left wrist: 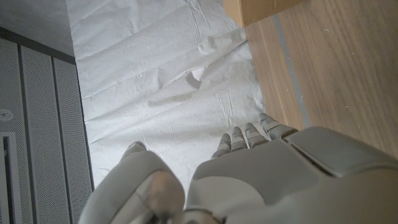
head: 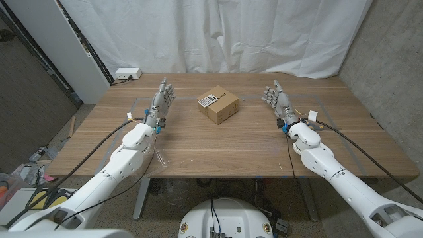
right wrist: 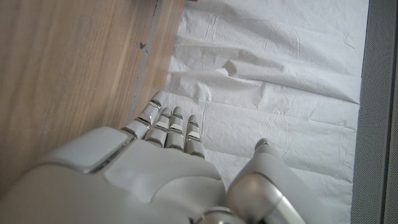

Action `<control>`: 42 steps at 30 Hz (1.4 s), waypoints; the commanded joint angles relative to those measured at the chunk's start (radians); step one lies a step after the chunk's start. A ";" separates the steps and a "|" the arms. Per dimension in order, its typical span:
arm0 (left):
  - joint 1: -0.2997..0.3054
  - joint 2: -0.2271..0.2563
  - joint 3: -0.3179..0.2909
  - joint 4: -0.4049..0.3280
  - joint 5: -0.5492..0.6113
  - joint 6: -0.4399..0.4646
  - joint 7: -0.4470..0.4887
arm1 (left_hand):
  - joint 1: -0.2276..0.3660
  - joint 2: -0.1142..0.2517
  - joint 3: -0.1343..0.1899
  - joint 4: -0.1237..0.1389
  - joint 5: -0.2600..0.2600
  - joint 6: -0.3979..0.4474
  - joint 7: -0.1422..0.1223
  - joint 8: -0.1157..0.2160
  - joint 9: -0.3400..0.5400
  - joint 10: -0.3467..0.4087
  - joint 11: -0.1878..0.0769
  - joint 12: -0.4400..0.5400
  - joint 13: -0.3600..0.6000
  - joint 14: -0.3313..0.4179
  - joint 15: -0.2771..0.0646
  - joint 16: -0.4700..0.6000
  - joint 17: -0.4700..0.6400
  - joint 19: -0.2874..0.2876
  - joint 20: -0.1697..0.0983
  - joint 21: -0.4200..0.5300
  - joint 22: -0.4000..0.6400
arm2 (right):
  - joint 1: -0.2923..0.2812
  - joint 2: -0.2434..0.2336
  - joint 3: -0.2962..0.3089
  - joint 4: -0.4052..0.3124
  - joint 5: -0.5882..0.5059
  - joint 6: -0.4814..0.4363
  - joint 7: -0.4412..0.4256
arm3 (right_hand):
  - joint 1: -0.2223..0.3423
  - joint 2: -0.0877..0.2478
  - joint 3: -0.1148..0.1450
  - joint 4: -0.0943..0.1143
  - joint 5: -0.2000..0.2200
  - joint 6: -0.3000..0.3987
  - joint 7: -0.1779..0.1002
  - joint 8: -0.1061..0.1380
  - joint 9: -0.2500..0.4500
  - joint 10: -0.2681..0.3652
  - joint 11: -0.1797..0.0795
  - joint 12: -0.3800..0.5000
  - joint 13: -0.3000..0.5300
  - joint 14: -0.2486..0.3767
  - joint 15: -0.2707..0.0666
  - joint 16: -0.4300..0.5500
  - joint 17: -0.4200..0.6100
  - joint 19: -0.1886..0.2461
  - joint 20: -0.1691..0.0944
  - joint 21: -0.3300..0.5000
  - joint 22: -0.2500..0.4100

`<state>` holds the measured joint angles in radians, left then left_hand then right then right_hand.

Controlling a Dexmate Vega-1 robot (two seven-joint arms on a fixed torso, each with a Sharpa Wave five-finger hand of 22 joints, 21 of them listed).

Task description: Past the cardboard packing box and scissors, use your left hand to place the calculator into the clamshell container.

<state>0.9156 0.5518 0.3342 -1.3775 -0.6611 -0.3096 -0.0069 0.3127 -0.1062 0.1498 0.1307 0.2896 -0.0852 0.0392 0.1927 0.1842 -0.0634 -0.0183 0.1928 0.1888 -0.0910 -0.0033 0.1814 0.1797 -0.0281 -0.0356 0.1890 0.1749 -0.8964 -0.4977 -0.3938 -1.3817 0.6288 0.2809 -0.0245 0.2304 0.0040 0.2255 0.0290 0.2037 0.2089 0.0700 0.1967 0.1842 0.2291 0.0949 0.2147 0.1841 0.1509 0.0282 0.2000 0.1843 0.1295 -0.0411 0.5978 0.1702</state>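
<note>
Calculator sits on top of the cardboard box, mid-surface and towards the far edge, well apart from both my hands. My left hand hovers above the wooden surface with fingers apart, grasping nothing; my right hand is likewise released and empty. I see scissors by my right wrist and the clamshell container by my left forearm, so I judge there is somewhere to put the calculator once I lift it. The calculator lies slightly askew on the box top, so a clumsy reach from my left side could push it off the box or shove the light box itself away.
</note>
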 commanded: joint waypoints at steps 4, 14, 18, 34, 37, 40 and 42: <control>0.027 0.022 -0.018 -0.039 0.020 -0.034 0.013 | 0.033 0.028 0.019 -0.011 0.014 0.018 -0.003 0.011 0.003 0.022 -0.005 0.014 0.001 0.017 -0.002 0.011 0.001 0.006 -0.038 0.008 0.002 | -0.034 -0.021 0.012 -0.060 0.003 -0.024 -0.031 | 0.011 0.002 0.004 -0.004 0.004 0.018 -0.005 0.005 0.004 0.017 -0.003 0.009 0.002 0.014 -0.003 0.007 0.003 0.013 -0.016 -0.007 0.002; 0.026 0.027 -0.029 -0.049 0.061 -0.085 0.034 | 0.112 0.071 0.050 -0.049 0.021 0.071 -0.010 0.026 0.003 0.071 -0.013 0.028 0.001 0.070 -0.011 0.019 0.000 0.032 -0.037 0.015 0.002 | -0.042 -0.029 0.016 -0.087 0.002 -0.052 -0.058 | 0.011 0.005 0.004 -0.005 0.003 0.024 -0.007 0.006 0.004 0.030 -0.003 0.013 0.002 0.026 0.000 0.010 0.003 0.026 -0.014 -0.010 0.003; 0.022 0.038 -0.028 -0.051 0.085 -0.093 0.037 | 0.155 0.080 0.063 -0.073 0.020 0.097 -0.017 0.032 0.003 0.100 -0.019 0.034 0.001 0.095 -0.015 0.022 -0.001 0.042 -0.038 0.016 0.001 | -0.051 -0.035 0.020 -0.111 -0.002 -0.061 -0.078 | 0.011 0.005 0.004 -0.006 0.003 0.027 -0.007 0.007 0.004 0.034 -0.002 0.013 0.002 0.028 -0.002 0.010 0.003 0.029 -0.014 -0.011 0.003; 0.045 0.070 -0.032 -0.069 0.176 -0.155 0.066 | 0.261 0.093 0.092 -0.134 0.015 0.147 -0.036 0.040 0.005 0.134 -0.048 0.034 0.001 0.131 -0.036 0.018 -0.002 0.049 -0.037 0.013 0.001 | -0.088 -0.053 0.036 -0.212 -0.007 -0.108 -0.150 | 0.013 0.008 0.004 -0.008 0.001 0.033 -0.005 0.007 0.005 0.040 -0.003 0.014 0.003 0.031 -0.003 0.008 0.003 0.036 -0.014 -0.017 0.003; 0.056 0.087 -0.039 -0.089 0.208 -0.149 0.092 | 0.271 0.095 0.095 -0.140 0.014 0.150 -0.038 0.040 0.005 0.134 -0.049 0.033 0.001 0.134 -0.038 0.018 -0.002 0.050 -0.039 0.013 0.002 | -0.086 -0.050 0.034 -0.212 -0.004 -0.113 -0.152 | 0.014 0.008 0.004 -0.009 0.000 0.033 -0.006 0.007 0.005 0.040 -0.003 0.014 0.003 0.033 -0.003 0.009 0.003 0.038 -0.014 -0.018 0.003; 0.065 0.103 -0.042 -0.106 0.254 -0.144 0.124 | 0.280 0.097 0.097 -0.145 0.013 0.152 -0.039 0.040 0.005 0.134 -0.050 0.032 0.001 0.135 -0.040 0.017 -0.002 0.050 -0.039 0.013 0.002 | -0.084 -0.043 0.033 -0.207 -0.005 -0.104 -0.151 | 0.014 0.009 0.004 -0.009 0.000 0.034 -0.006 0.007 0.005 0.041 0.000 0.014 0.003 0.034 -0.003 0.008 0.003 0.039 -0.015 -0.019 0.003; 0.071 0.108 -0.045 -0.115 0.267 -0.143 0.136 | 0.285 0.097 0.099 -0.148 0.013 0.154 -0.040 0.039 0.005 0.138 -0.051 0.032 0.001 0.136 -0.041 0.017 -0.002 0.050 -0.039 0.012 0.002 | -0.083 -0.039 0.034 -0.204 -0.002 -0.100 -0.150 | 0.015 0.009 0.005 -0.010 0.000 0.035 -0.005 0.007 0.005 0.041 -0.003 0.014 0.003 0.034 -0.003 0.008 0.003 0.040 -0.015 -0.020 0.003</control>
<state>0.9574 0.6219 0.3035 -1.4486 -0.4926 -0.4490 0.0590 0.5818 -0.0146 0.2449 -0.0115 0.3050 0.0618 0.0033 0.2266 0.1838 0.0656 -0.0644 0.2238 0.1887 0.0370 -0.0350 0.1928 0.1768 0.0167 -0.0304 0.2006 0.1746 -0.9755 -0.5480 -0.3620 -1.5710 0.6206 0.1822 -0.1598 0.2345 0.0082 0.2281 0.0263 0.2036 0.2343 0.0697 0.1966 0.1839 0.2628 0.0966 0.2226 0.1838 0.1730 0.0235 0.2039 0.1840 0.1600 -0.0356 0.5824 0.1699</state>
